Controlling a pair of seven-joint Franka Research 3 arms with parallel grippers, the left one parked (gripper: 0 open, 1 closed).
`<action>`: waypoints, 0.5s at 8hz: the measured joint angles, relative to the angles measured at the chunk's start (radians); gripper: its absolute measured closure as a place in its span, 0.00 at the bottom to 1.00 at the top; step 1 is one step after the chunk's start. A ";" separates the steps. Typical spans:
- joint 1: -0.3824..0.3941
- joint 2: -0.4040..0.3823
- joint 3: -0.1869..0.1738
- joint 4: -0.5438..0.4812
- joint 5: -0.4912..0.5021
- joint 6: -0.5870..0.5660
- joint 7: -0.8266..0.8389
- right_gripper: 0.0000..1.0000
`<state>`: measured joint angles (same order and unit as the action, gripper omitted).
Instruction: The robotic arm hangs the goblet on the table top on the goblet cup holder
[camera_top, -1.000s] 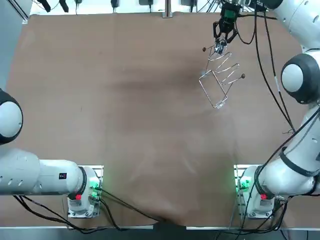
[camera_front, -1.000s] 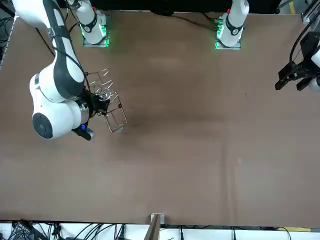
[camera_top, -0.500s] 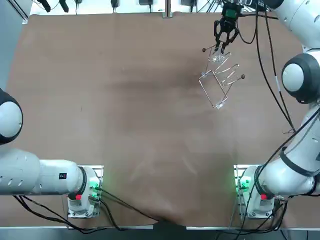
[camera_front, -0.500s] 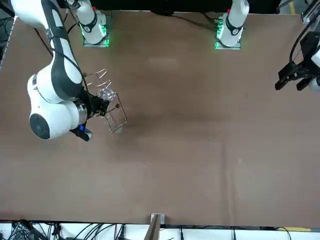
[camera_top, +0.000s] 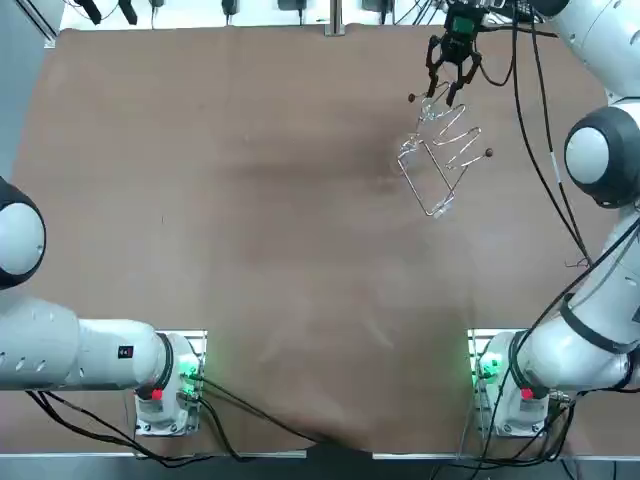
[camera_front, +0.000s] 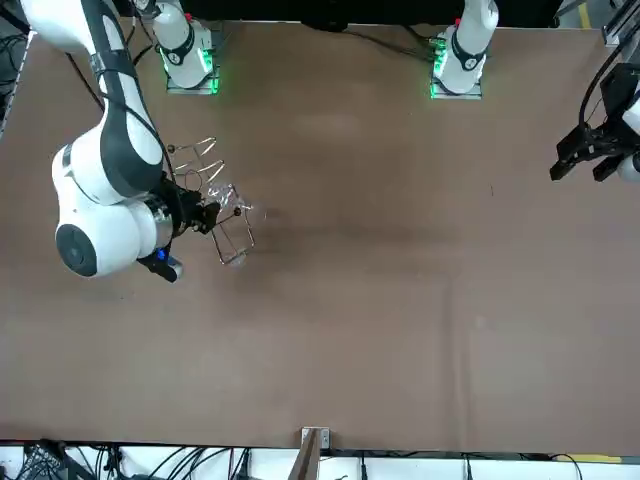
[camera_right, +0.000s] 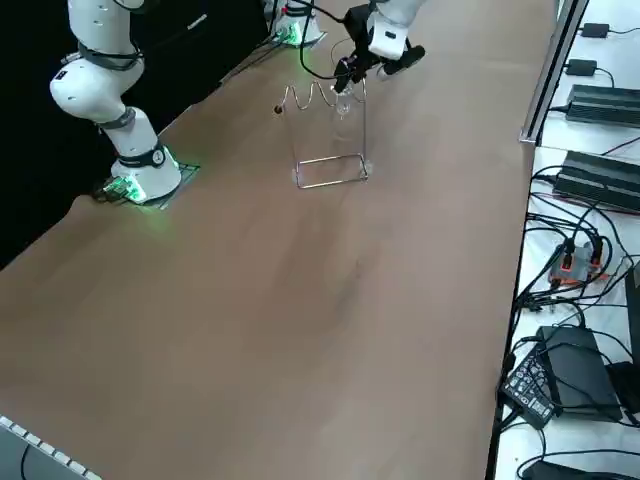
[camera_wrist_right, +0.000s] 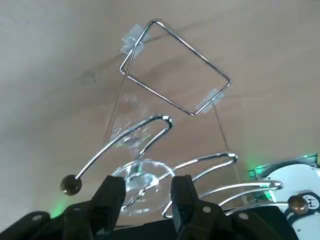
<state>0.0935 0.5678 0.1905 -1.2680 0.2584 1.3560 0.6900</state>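
Right wrist view: the right gripper (camera_wrist_right: 148, 184) sits at the open ends of the wire rack (camera_wrist_right: 192, 50), its jaws standing apart with nothing clamped between them. The goblet (camera_wrist_right: 136, 150) hangs on the rack just ahead of the jaw tips, in line with the gap. Its round foot rests across two wire rails close to the fingertips (camera_wrist_right: 114, 186), and its bowl hangs beneath the rails toward the table (camera_top: 250, 200). Whether either finger touches the foot cannot be determined. One rail, ending in a dark ball (camera_wrist_right: 70, 185), runs out beside one jaw; further curved rails lie beside the other jaw. The rack's rectangular base frame lies flat on the table, well beyond and below the jaws, with pieces of clear tape (camera_wrist_right: 131, 39) at two of its corners. Top view confirms the gripper over the far part of the table on the robot's right, with the goblet and rack directly on the near side of the jaws.
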 joint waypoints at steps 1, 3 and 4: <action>-0.001 0.000 -0.001 0.000 0.000 0.000 -0.003 0.41; -0.005 -0.006 -0.005 0.001 -0.001 0.000 -0.007 0.40; -0.011 -0.014 -0.008 0.007 -0.011 0.003 -0.023 0.26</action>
<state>0.0829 0.5536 0.1824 -1.2613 0.2473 1.3592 0.6673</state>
